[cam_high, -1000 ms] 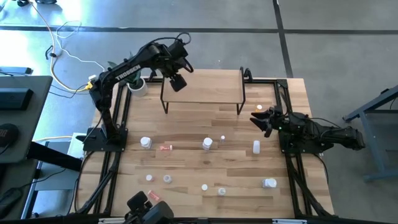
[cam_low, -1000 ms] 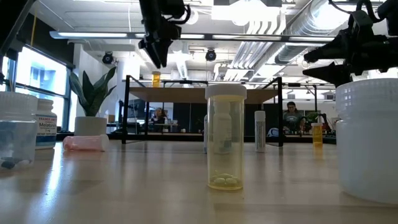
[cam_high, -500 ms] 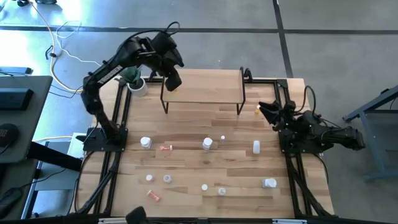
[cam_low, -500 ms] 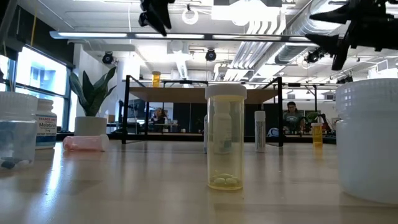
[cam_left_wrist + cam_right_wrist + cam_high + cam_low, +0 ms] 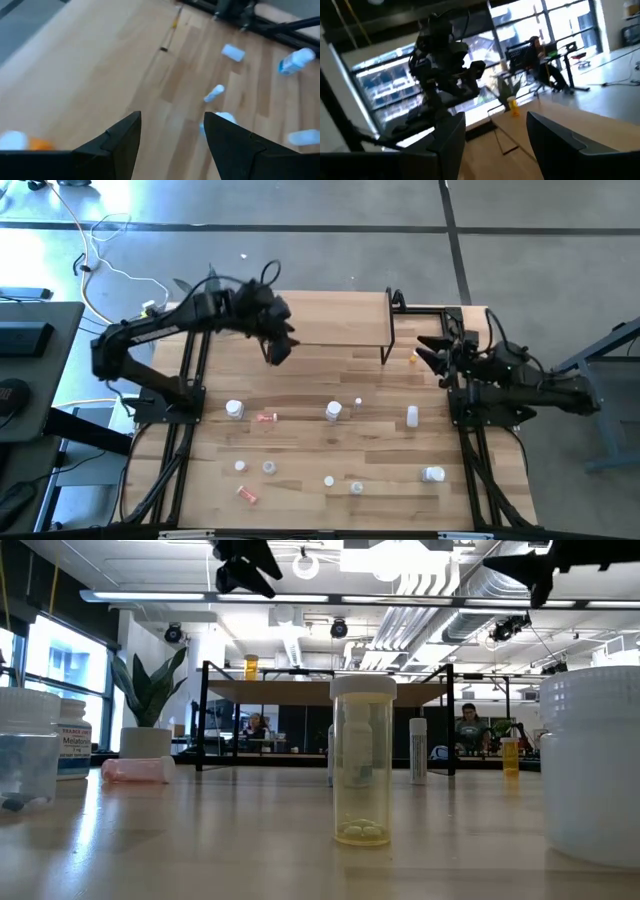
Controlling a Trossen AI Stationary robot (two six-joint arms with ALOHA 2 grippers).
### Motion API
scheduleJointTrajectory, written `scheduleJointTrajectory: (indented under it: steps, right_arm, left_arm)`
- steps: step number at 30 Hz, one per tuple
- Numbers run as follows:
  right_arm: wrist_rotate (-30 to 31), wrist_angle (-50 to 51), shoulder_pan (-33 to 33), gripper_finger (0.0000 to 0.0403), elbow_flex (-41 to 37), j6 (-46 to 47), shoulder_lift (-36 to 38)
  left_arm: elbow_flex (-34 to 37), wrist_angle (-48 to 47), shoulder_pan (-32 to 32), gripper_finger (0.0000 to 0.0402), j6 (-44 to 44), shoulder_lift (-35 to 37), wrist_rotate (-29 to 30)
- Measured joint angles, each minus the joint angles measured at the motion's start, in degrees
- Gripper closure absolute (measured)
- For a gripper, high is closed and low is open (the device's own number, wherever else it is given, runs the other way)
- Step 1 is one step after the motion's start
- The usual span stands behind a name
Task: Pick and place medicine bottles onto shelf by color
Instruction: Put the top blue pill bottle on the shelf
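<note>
Medicine bottles (image 5: 333, 411): likely light, rigid, slippery; grip mid-body | left gripper (image 5: 277, 346): fingers apart, empty | right gripper (image 5: 428, 352): fingers apart, empty

The left arm reaches in from the left side of the high view and stretches toward the upper middle. Its wrist bends down there. The left gripper (image 5: 281, 350) hangs in the air with nothing in it. Its two dark fingers (image 5: 116, 145) are spread apart, with a gap between them.

The right arm is raised at the right side of the high view and points toward the middle. The right gripper (image 5: 428, 352) is up in the air too. Its fingers (image 5: 451, 145) are also spread apart, and nothing sits between them.
</note>
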State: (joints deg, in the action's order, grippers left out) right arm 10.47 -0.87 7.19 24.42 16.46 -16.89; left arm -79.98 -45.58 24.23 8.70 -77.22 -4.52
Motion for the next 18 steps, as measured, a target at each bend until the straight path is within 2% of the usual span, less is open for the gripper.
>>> scheduleJointTrajectory:
  steps: [8,12,18]
  right_arm:
    - [-0.51,6.21,-0.01,0.0191,11.11,-1.45,-14.30]
    - [-0.84,11.00,0.01,0.0166,16.87,-3.00,-21.40]
    - [-4.78,17.15,0.02,0.0133,24.24,-8.80,-30.84]
  left_arm:
    - [13.27,14.36,-8.01,0.0196,7.72,7.11,0.20]
    - [17.84,18.73,-11.84,0.0196,9.71,9.04,2.73]
    - [25.07,24.78,-16.38,0.0197,14.29,12.27,7.82]
